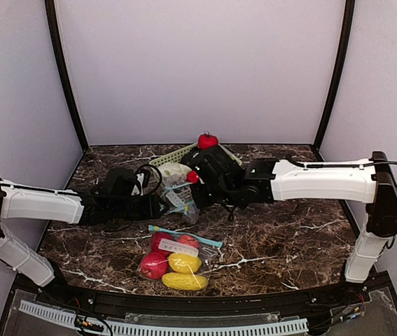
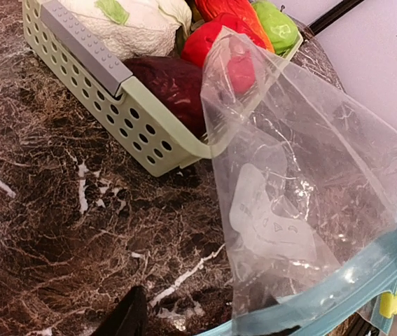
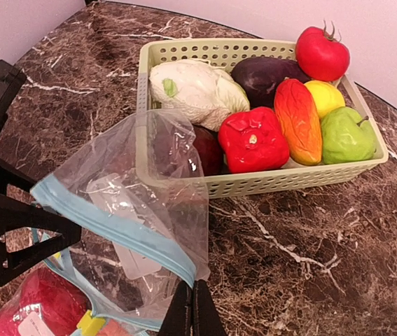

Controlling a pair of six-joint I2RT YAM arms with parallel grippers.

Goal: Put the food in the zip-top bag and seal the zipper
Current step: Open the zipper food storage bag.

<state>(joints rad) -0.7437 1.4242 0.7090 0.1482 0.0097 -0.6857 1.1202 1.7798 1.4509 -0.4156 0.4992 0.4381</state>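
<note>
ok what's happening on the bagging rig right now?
Both arms are at an empty zip-top bag beside the basket. The right gripper is shut on its zipper edge; the left gripper is at the other end, grip unclear. The food sits in the basket. A filled bag lies separately on the table.

Pale green slatted basket sits at far middle of dark marble table, askew to the table edges. Grey strip runs along one rim. Lilac walls behind and on both sides, black poles in the back corners. White slotted duct along the near edge.
</note>
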